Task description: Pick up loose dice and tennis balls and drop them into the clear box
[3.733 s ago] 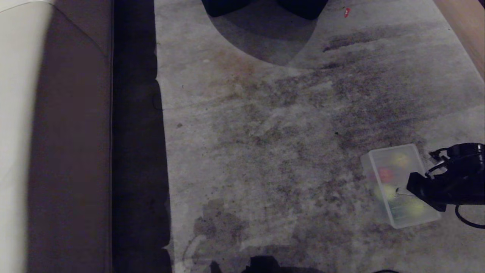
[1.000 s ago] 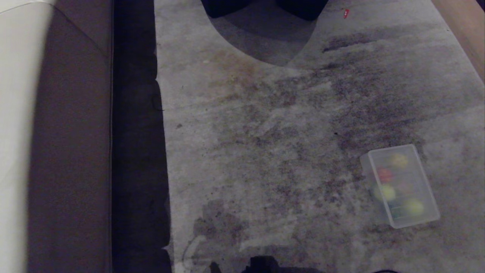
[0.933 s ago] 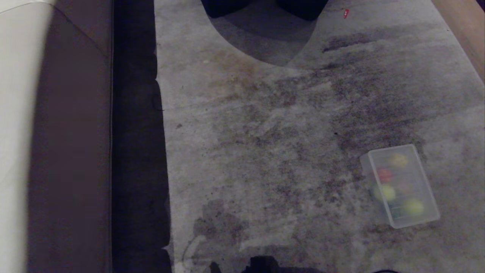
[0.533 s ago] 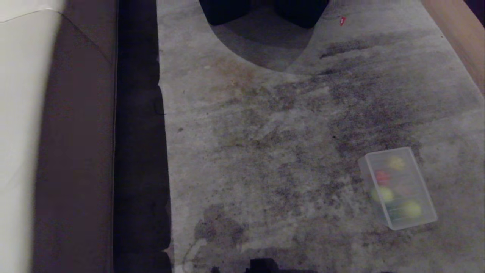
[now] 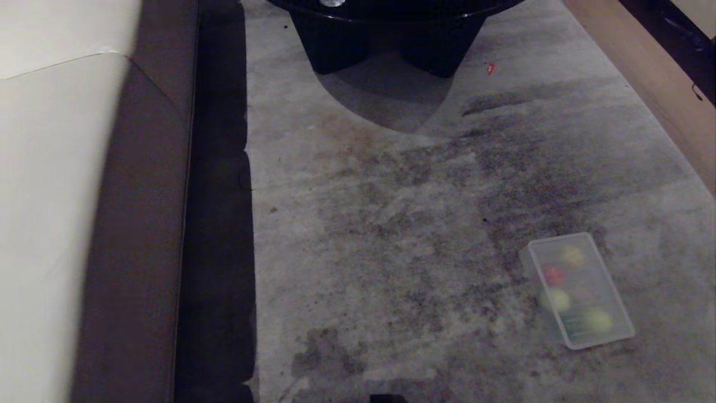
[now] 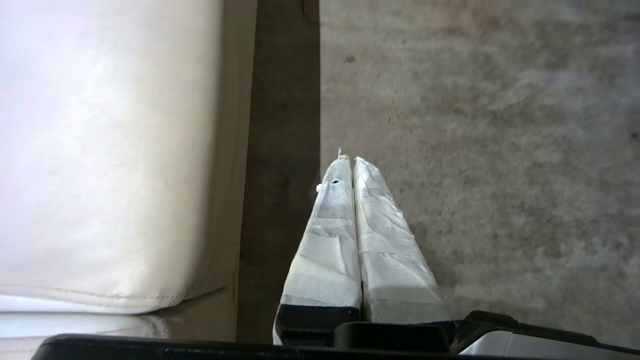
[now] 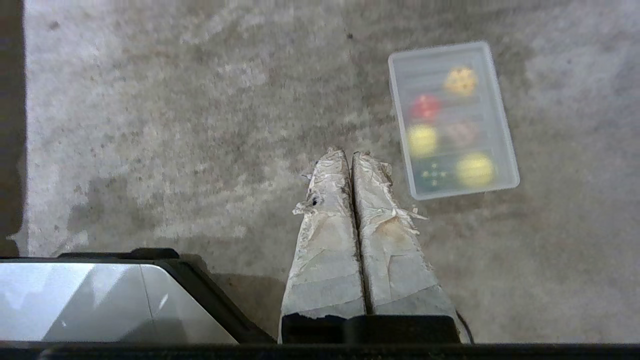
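The clear box (image 5: 613, 286) stands on the floor at the right, and in the right wrist view the clear box (image 7: 502, 112) lies just beyond my right fingers. Inside lie a yellow die (image 7: 460, 81), a red die (image 7: 425, 106), a brownish die (image 7: 462, 132) and two tennis balls (image 7: 421, 140) (image 7: 474, 169). Every die and ball that I see is inside the box. My right gripper (image 7: 350, 152) hangs shut and empty above the floor. My left gripper (image 6: 349, 159) is shut and empty beside the sofa. Neither arm shows in the head view.
A pale sofa (image 5: 50, 196) with a dark base runs along the left. A black round table base (image 5: 386, 33) stands at the far end, with a small red scrap (image 5: 490, 68) near it. A wooden board (image 5: 643, 84) borders the right.
The whole head view has slid downward, bringing more of the black table base into sight: the camera has tilted up. The right arm, over the box earlier, has left that view. The box stays put.
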### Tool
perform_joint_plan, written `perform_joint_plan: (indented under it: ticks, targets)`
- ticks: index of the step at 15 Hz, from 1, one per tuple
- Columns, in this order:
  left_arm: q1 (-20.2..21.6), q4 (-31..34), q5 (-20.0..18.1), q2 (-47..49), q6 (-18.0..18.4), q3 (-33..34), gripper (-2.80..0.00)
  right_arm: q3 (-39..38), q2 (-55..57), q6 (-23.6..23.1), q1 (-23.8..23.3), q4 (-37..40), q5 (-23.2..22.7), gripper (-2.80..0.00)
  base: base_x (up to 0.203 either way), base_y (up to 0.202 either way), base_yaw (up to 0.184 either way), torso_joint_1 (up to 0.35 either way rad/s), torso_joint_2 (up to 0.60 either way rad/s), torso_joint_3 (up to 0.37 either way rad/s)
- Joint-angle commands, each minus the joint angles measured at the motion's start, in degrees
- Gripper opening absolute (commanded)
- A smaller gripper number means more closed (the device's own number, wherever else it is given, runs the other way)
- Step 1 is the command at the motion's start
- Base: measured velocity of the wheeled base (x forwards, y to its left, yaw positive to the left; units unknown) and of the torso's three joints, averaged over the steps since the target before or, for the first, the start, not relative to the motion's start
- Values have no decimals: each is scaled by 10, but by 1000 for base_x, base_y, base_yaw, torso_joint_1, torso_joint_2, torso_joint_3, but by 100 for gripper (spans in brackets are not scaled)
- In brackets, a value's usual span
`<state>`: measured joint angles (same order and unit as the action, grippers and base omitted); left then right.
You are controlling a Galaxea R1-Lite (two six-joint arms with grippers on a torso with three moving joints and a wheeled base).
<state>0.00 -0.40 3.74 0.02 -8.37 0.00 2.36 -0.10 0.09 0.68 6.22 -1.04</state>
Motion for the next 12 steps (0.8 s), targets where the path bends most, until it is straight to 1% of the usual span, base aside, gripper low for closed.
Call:
perform_joint_plan:
  ticks: [1,12]
  targets:
    - [0,0,0,1,-1,0,-280,0,2,0,0,0,0,-280,0,0,0,2,2,201]
    - [0,0,0,0,-1,0,-280,0,2,0,0,0,0,-280,0,0,0,2,3,202]
